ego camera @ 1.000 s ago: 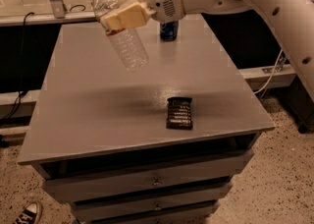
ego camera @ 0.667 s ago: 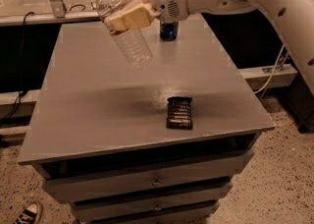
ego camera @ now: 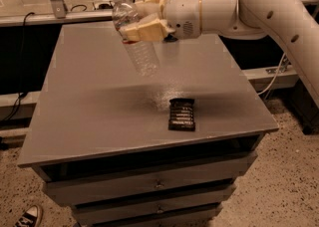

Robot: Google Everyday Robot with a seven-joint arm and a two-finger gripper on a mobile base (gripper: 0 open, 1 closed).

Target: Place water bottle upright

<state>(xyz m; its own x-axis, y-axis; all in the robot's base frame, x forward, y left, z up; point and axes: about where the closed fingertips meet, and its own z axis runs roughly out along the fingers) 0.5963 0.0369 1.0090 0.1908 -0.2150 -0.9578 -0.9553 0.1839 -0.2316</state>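
Observation:
The water bottle [ego camera: 139, 47] is a clear ribbed plastic bottle with a white cap, held in the air above the grey table [ego camera: 89, 101]. It hangs tilted, cap up and to the left, base down and to the right. My gripper [ego camera: 142, 24] is shut on the bottle's upper part, with cream fingers [ego camera: 144, 33] across the label band. The white arm reaches in from the upper right. The bottle's base is well clear of the tabletop.
A dark ribbed packet [ego camera: 181, 114] lies flat near the table's front right. The table has drawers [ego camera: 154, 186] below its front edge. A shoe [ego camera: 27, 217] shows on the speckled floor at the lower left. Cables run beside the table.
My gripper has moved right and slightly down with the bottle, still tilted. The blue can behind the arm is now hidden.

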